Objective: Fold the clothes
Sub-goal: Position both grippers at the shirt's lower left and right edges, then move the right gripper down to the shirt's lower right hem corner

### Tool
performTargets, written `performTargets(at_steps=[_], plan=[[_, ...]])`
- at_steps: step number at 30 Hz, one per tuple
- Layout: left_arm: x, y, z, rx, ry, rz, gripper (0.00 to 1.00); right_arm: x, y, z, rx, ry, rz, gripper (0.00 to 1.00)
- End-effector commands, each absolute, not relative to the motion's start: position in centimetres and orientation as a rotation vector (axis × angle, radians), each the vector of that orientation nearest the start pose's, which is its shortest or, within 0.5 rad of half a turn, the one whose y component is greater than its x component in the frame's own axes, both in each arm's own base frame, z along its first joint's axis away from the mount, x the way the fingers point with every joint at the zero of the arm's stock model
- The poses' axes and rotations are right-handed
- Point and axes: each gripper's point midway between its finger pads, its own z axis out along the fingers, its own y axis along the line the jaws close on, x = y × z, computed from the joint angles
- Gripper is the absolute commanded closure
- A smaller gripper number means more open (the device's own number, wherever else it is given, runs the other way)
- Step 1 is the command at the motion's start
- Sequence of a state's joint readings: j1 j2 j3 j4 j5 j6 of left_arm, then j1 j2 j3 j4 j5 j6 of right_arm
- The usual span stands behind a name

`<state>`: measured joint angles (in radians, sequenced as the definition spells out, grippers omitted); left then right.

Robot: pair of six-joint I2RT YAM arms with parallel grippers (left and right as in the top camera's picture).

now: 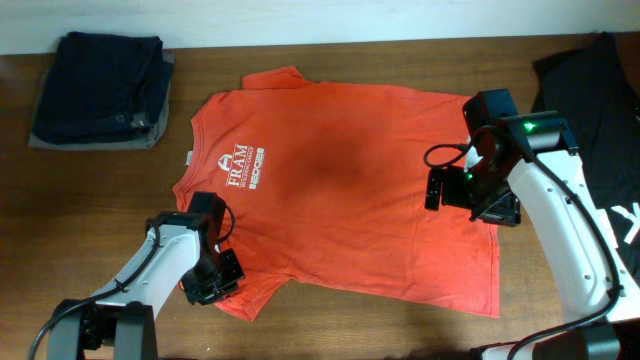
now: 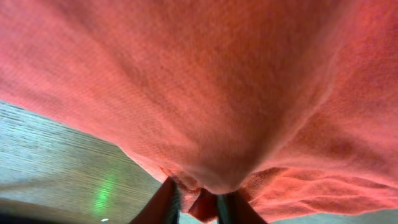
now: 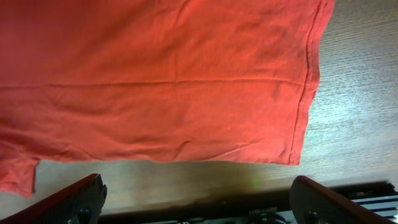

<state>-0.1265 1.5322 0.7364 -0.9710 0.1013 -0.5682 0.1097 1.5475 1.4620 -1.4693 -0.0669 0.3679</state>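
Table [image 1: 350, 325]: wooden, carrying all items.

T-shirt [image 1: 340, 190]: red-orange, spread flat across the middle of the table. The collar faces the left arm's side and the hem [image 3: 305, 93] faces the right arm's side. White lettering [image 1: 240, 165] faces up.

Handling, as judged: light, soft, limp cotton. It will sag and crease wherever it is not supported, and it may drag across the wood. It is best taken by edges and corners, meaning sleeve, shoulder and hem corners, and not by the middle.

Black T-shirt [image 1: 590, 90]: at the right edge, clear of the work.

Pile of folded dark garments [image 1: 100, 90]: far left corner, well apart.

Right claw [image 3: 196, 186]: jaws wide apart and holding nothing. It hangs over the T-shirt just inside the hem.

Left claw [image 2: 199, 208]: at the near sleeve, with jaws drawn in on a bunched fold of the T-shirt. The cloth is pinched between the fingers [image 2: 165, 202].
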Motion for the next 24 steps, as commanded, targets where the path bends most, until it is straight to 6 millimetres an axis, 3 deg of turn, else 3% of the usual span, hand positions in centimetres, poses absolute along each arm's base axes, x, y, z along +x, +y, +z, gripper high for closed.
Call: performTargets(at_steps=[1,9,16,21,24], plan=[[16.9,-4.0,0.1,-0.760,3.293,-0.058,0.96,26.3,3.7,17.4,0.465,3.081,0.068,0.01],[19.0,-3.9,1.0,-0.734,3.238,-0.060,0.99,25.7,3.3,16.5,0.673,3.073,0.029,0.01],[19.9,-3.8,1.2,-0.723,3.206,-0.053,0.99,23.0,2.9,13.8,0.973,3.104,-0.055,0.01],[20.2,-3.8,1.1,-0.720,3.195,-0.060,0.99,20.3,1.5,11.2,1.280,3.059,-0.242,0.01],[20.2,-3.8,1.1,-0.720,3.195,-0.060,0.99,19.9,1.0,10.0,1.330,3.041,-0.259,0.01]])
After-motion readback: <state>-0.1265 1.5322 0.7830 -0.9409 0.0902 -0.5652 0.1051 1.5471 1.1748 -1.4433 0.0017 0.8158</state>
